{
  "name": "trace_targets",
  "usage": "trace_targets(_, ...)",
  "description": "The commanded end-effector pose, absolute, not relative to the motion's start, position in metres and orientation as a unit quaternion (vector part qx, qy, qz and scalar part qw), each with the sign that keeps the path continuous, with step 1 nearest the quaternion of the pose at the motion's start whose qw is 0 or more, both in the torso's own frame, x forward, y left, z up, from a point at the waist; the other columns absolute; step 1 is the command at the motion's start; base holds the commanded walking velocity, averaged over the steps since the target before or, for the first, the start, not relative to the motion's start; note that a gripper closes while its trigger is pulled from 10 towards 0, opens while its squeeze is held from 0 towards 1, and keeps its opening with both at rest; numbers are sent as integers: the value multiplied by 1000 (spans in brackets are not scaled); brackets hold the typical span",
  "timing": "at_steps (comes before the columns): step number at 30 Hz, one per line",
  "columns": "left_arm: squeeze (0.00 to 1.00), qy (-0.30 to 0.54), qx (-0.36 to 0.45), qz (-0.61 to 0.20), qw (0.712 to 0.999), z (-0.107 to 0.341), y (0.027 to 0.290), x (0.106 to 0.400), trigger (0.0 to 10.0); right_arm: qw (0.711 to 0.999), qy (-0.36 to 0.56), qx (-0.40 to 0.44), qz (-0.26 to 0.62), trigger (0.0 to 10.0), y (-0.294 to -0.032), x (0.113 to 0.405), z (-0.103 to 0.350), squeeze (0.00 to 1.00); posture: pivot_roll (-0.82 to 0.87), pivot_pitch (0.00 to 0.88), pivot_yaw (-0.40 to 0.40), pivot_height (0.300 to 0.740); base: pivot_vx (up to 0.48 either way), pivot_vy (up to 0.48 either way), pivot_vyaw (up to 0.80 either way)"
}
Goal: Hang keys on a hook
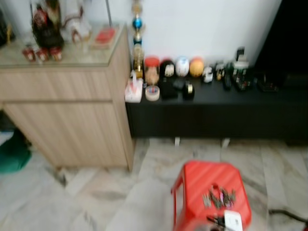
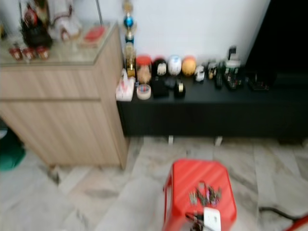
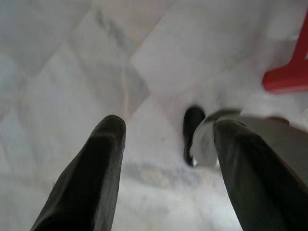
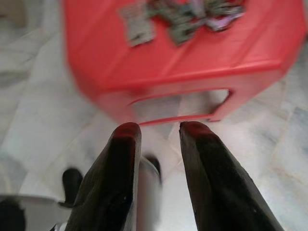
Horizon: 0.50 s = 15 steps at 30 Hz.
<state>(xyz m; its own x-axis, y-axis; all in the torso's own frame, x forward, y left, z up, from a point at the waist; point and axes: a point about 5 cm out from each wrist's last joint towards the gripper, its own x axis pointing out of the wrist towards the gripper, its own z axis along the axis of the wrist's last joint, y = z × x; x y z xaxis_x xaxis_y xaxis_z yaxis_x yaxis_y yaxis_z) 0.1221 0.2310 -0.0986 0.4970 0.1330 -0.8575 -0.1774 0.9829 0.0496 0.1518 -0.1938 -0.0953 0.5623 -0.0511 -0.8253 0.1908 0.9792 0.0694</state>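
Note:
A bunch of keys (image 1: 219, 198) lies on top of a red plastic stool (image 1: 197, 180) on the marble floor, low and right in the eye views. The keys (image 4: 183, 19) and stool (image 4: 144, 62) also appear in the right wrist view, ahead of my right gripper (image 4: 156, 132), whose fingers stand slightly apart with nothing between them. My left gripper (image 3: 166, 130) is open over bare floor, the stool's red corner (image 3: 288, 72) off to one side. I can make out no hook in the blurred pictures.
A light wooden cabinet (image 1: 67, 106) with ornaments on top stands at the left. A low black bench (image 1: 216, 113) along the white wall carries several small ornaments. Something green (image 1: 12, 154) lies on the floor at the far left. A dark cable (image 1: 288, 214) lies at the lower right.

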Motion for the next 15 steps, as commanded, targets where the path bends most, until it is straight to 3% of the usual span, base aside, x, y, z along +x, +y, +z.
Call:
trace_targets(1, 0, 495, -25, 84, 865, -100, 225, 121, 10000, 879, 463, 75, -89, 10000, -203, 148, -95, 0, 10, 0, 13, 726, 0, 0, 0)
trace_targets(15, 0, 421, -20, 91, 902, -92, 225, 131, 10000, 902, 405, 94, -117, 10000, -207, 152, -90, 0, 18, 0, 3, 726, 0, 0, 0)
